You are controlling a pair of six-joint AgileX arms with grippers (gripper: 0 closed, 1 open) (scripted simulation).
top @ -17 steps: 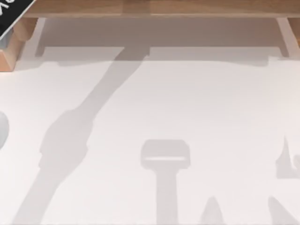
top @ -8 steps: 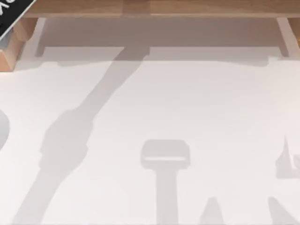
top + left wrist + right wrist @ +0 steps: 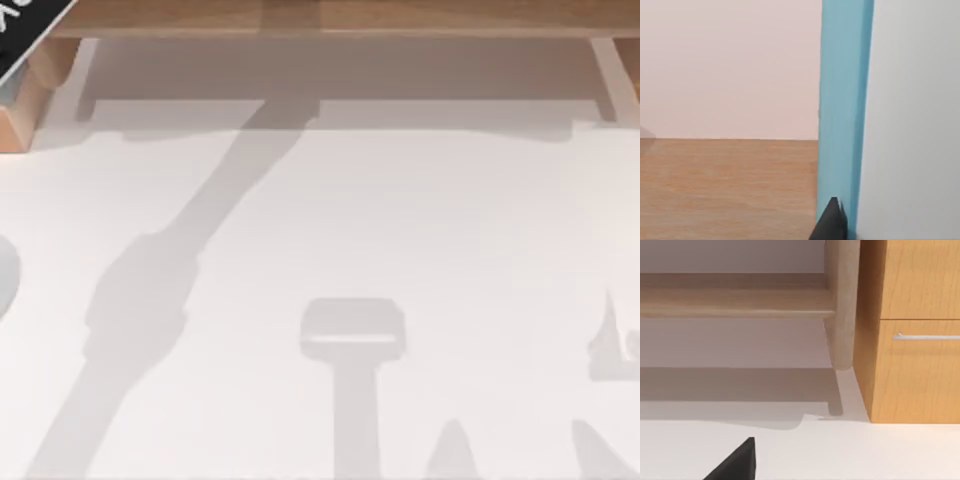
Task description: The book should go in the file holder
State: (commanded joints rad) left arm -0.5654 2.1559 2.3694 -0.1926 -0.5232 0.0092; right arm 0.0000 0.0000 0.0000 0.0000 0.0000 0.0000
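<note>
Across the last second almost nothing moves in the top view. The arm shadows on the white table [image 3: 420, 220] hold their shapes, and the black lettered corner at the upper left creeps slightly. I read that as a pause or a very slow approach, so the task is no further along.

The book [image 3: 28, 24] shows as a black corner with white lettering at the far left of the top view, up against the long shelf board [image 3: 330, 16]. The light-brown file holder [image 3: 18, 115] sits just beneath it. The two look to be touching or overlapping, but I cannot tell whether the book is seated inside.

The left wrist view gives me a blue upright panel [image 3: 842, 100] against a pale wall, with a wooden surface [image 3: 725, 185] below. I cannot say what the panel is. A dark wedge low down is probably the left gripper [image 3: 830, 226].

The right wrist view adds a wooden cabinet [image 3: 917, 380] with a drawer handle [image 3: 925, 336] and the shelf's leg [image 3: 842, 310]. A dark wedge there is likely the right gripper [image 3: 737, 462], hanging low over the table.

For either gripper, I cannot tell whether it is apart, together or clamped on anything.
</note>
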